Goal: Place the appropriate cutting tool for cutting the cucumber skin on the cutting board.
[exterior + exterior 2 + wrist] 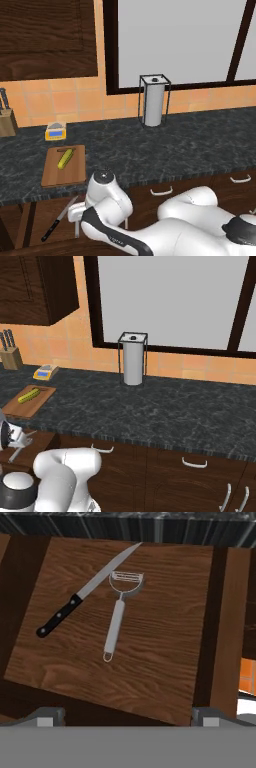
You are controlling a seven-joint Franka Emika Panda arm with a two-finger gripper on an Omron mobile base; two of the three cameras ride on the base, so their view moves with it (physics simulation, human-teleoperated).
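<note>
The gripper (pixel 127 719) hangs open and empty above a pulled-out wooden drawer (pixel 165 662), its two finger tips (pixel 47 716) set wide apart at the bottom of the hand view and touching nothing. Straight beneath it lies the peeler (pixel 118 614), an all-silver tool with its forked head toward the counter edge and its slim handle pointing back toward the hand; the blade of the black-handled knife (pixel 82 592) crosses just beside the peeler's head (whether the two touch I cannot tell). From the left base view the arm folds low in front of the counter (pixel 165 145), the wrist bent downward over the drawer below the counter edge, where the knife's handle also shows. On the dark speckled counter, above and behind the drawer, the cutting board (pixel 55 175) lies flat with the yellow-green cucumber (pixel 65 159) resting on its far half. Just beyond the board sits a small yellow and grey box (pixel 55 132), with a knife block (pixel 6 120) to the left and a paper towel holder (pixel 154 101) well apart by the window. No writing can be read anywhere.
</note>
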